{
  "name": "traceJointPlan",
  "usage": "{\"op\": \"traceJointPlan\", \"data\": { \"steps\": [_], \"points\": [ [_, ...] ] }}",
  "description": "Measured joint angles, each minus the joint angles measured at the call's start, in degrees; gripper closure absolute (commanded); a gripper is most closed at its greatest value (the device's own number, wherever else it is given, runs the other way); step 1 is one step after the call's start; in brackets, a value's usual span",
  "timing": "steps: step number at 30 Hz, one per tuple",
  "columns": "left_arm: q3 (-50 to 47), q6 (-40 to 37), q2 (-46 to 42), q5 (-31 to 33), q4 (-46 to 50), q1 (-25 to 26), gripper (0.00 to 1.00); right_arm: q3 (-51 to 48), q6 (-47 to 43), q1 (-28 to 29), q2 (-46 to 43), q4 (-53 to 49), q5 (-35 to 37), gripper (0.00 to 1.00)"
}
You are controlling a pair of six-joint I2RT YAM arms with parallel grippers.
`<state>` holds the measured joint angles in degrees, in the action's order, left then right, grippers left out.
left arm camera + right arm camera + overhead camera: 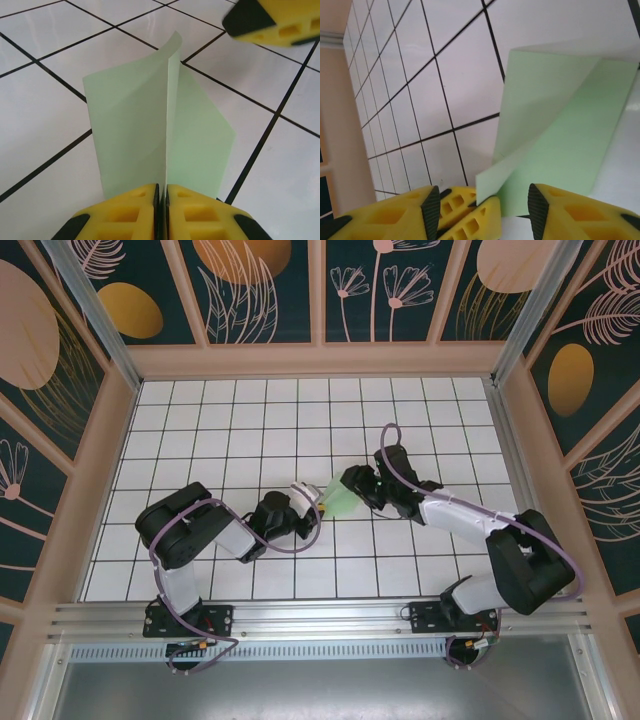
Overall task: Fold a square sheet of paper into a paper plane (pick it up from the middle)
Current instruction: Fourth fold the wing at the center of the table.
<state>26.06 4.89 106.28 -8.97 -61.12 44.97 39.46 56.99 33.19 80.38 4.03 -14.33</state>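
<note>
Left gripper pinched shut on pale mint-green paper sheet: sharp centre crease, two flaps splayed, mid-table over white gridded tiles; right gripper jaws apart, nothing between them

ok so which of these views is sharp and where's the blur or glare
top external: even light, sharp throughout, only faint shadows under the arms; left wrist: folded green paper crisp, left end effector slightly soft in the foreground; right wrist: softest of the three, table bright and washed out at the upper right, near yellow fingers blurred
</note>
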Motion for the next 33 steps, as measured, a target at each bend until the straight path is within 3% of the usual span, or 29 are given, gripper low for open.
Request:
{"op": "traceJointPlan", "data": {
  "steps": [7,21,33],
  "points": [
    [-0.7,7.39,0.72,-0.04,-0.96,0.0,0.85,-1.73,-0.79,0.0,2.23,3.61,-2.03,0.64],
    [-0.11,20.92,1.2,-3.04,-1.49,0.0,0.85,-1.73,-1.22,-0.33,7.34,7.63,-3.85,0.56],
    [2.16,30.03,1.25,-4.74,3.32,-0.07,0.85,-2.8,-4.68,-0.98,8.48,9.79,-4.94,0.58]
  ]
}}
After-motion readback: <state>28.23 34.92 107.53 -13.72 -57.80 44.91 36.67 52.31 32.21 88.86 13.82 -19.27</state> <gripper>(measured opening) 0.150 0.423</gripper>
